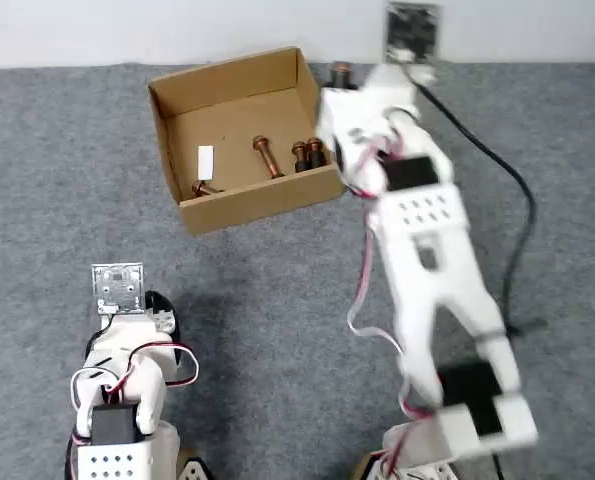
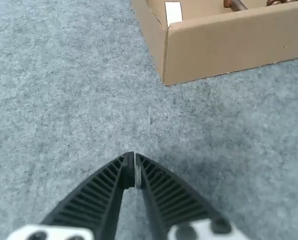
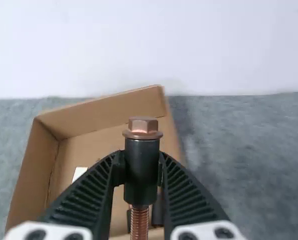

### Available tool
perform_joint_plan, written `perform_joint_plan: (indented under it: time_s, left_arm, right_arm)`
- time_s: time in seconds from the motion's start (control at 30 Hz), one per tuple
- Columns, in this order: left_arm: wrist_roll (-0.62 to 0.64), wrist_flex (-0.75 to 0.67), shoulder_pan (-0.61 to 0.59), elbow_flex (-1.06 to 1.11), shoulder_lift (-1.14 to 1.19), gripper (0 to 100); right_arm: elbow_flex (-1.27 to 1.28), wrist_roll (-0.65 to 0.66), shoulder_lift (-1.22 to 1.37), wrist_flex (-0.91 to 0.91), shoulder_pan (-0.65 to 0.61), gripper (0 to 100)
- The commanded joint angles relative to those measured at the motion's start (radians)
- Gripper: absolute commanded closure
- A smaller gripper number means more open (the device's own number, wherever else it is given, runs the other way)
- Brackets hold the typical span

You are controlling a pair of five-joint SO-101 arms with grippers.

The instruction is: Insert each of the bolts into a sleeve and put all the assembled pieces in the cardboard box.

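Coppery metal bolt (image 3: 143,127), matt black sleeve (image 3: 141,170), cardboard box (image 1: 239,205).

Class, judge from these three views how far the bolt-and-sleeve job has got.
Done: four pieces lie in the cardboard box. In hand: the right gripper holds a bolt seated in a black sleeve beside the box's far corner; the left gripper is shut, empty. Left: dropping that piece in.

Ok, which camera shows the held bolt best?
Right wrist view: the bolt, sleeved, sits in the right end effector, head clear. The high view catches a copper glimpse beside the box; the left wrist view shows mostly grey carpet.
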Motion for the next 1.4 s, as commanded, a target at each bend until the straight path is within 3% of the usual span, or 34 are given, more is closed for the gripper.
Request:
perform_joint_plan:
  time_s: [0.0,0.23,0.53,0.7,0.9,1.0,1.03,1.37]
  left_arm:
    - [0.011,0.043,-0.006,-0.005,-0.006,99]
    - [0.017,0.046,-0.002,-0.005,-0.006,99]
    - [0.017,0.044,-0.002,-0.005,-0.009,99]
    - [0.017,0.018,-0.002,-0.005,-0.006,99]
    - [0.017,0.020,-0.005,-0.005,-0.006,99]
    - [0.017,0.023,-0.002,-0.005,-0.006,99]
    - [0.017,0.023,-0.002,-0.005,-0.006,99]
    - [0.012,0.023,-0.006,-0.005,-0.006,99]
  right_arm:
    - [-0.249,0.091,0.165,0.035,-0.073,99.1]
    - [-0.485,0.282,0.487,0.044,-0.186,99.1]
    - [-0.620,0.376,0.756,0.045,-0.282,98.2]
    - [-0.628,0.453,0.811,0.116,-0.291,85.8]
    - [-0.664,0.457,0.806,0.145,-0.280,85.3]
    - [-0.769,0.456,0.806,0.209,-0.272,96.6]
    - [-0.809,0.454,0.806,0.240,-0.271,99.8]
    - [-1.234,0.321,0.809,0.641,-0.248,99.1]
